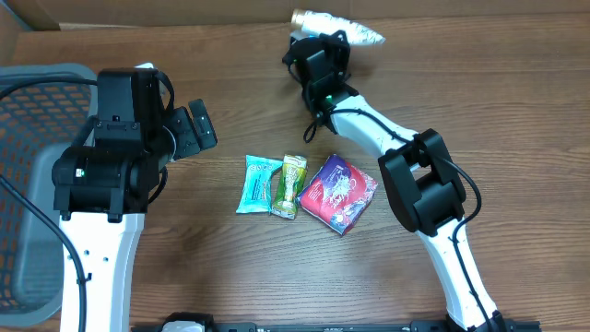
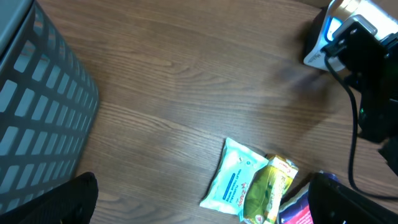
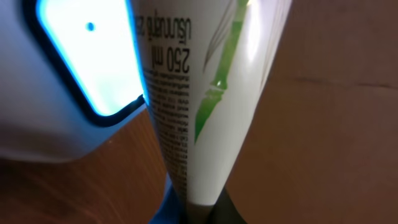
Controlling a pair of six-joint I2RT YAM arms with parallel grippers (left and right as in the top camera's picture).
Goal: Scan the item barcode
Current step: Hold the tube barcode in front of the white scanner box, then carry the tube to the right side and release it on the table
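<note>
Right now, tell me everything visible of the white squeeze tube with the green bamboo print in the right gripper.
The white squeeze tube looks like glossy soft plastic, printed with a green bamboo stalk and dark lettering including "250 ml". It narrows towards the shut right gripper, which pinches it. From overhead one end looks gold-tinted. It sits close beside the glowing white scanner; contact cannot be told.

The brown wooden table (image 1: 184, 267) carries a grey mesh basket (image 1: 37, 111) to the left of the left gripper (image 1: 198, 124). Just ahead of its spread fingers lie a teal packet (image 1: 258, 183), a green packet (image 1: 291, 184) overlapping it, and a purple packet (image 1: 337, 192) touching the green. Farther ahead stands a white scanner (image 2: 320, 50).
</note>
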